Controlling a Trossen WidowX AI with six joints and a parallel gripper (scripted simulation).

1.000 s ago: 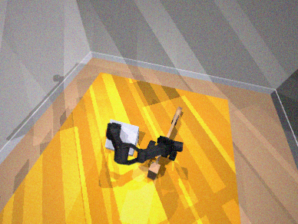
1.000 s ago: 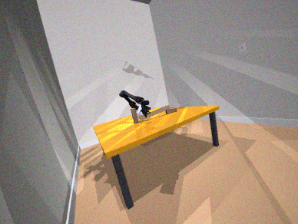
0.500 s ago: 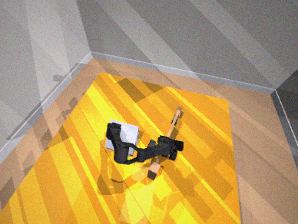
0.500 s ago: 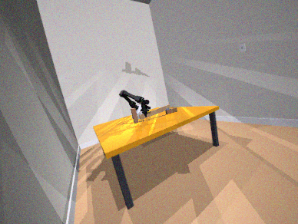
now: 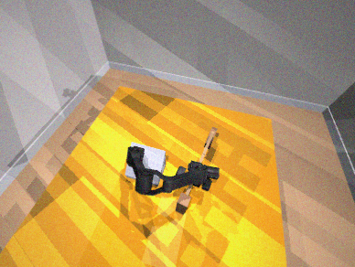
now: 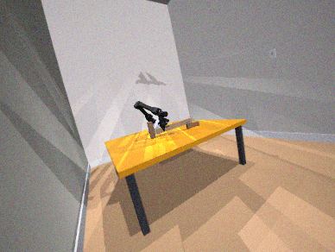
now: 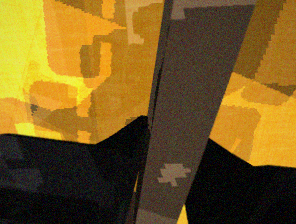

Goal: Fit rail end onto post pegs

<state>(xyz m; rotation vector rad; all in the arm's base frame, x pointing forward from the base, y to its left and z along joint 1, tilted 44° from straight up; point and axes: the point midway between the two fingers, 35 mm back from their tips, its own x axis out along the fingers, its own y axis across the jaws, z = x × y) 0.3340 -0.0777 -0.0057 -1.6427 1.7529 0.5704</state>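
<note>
The long wooden rail [image 5: 207, 145] [image 6: 176, 125] [image 7: 192, 105] runs from the low footboard block [image 5: 213, 133] [image 6: 192, 124] at its far end towards the short wooden post [image 5: 183, 202] [image 6: 151, 129]. My gripper [image 5: 204, 175] [image 6: 163, 125] is shut on the rail near its post end and holds that end off the table. In the wrist view the rail passes between my two dark fingers. The pegs and the holes are too small to make out.
The arm's white base block [image 5: 153, 157] stands left of the rail on the yellow table [image 5: 238, 215] [image 6: 142, 151]. The table's edges are far from the rail. Grey walls stand behind the table.
</note>
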